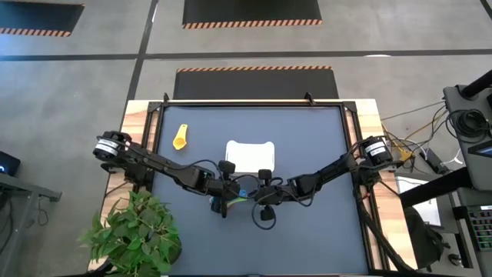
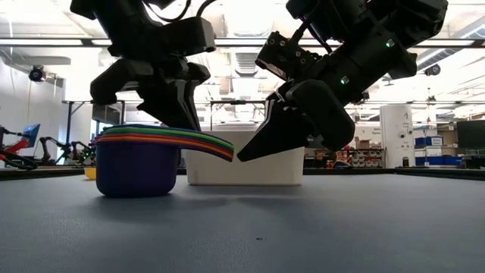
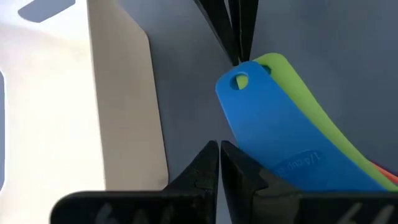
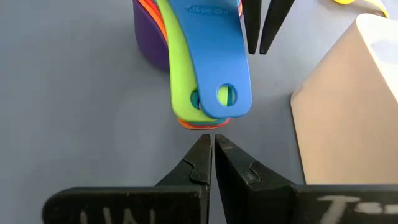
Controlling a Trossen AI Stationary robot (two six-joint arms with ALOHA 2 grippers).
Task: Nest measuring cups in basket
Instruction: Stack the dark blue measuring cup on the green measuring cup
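While both arms meet near the table's front middle in the high view, the left gripper (image 1: 224,201) and right gripper (image 1: 247,192) flank the cup stack (image 1: 237,197) just before the basket (image 1: 249,155); a yellow cup (image 1: 181,138) lies well apart. Low view: the stack (image 2: 138,163) stands beside the basket (image 2: 246,171). Wrist views: each gripper's fingers (image 3: 211,168) (image 4: 208,158) are pressed together, holding nothing, at the blue handle (image 4: 214,62).

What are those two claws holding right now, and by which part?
Nothing: the left gripper and right gripper have shut, empty jaws beside the stacked cups' handles.
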